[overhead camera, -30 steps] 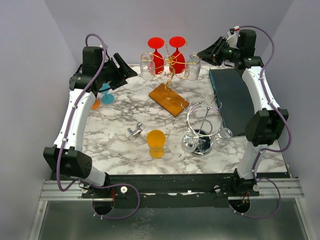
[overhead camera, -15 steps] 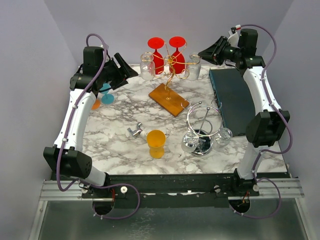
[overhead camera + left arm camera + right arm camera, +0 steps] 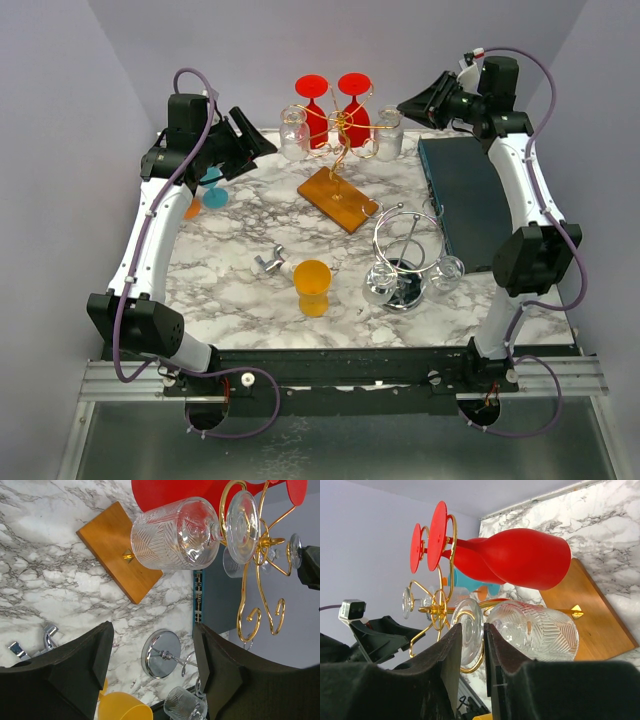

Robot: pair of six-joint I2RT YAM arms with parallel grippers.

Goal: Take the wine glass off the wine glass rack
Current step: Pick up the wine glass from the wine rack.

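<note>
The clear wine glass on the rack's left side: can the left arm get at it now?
Probably yes: the left claw is open and faces the clear wine glass, with nothing between them.

Clear cut-crystal wine glass (image 3: 535, 630) upside down (foot in a gold loop) on wire rack (image 3: 592, 612)

Plain lavender walls (image 3: 60, 120) around a white-grey marbled tabletop (image 3: 225, 250)

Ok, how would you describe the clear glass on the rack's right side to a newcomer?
At the far end of the white marble table, a gold wire rack stands on an orange wooden base. The clear patterned wine glass hangs at its right end, near the dark teal box; the two red glasses hang in the middle.
</note>
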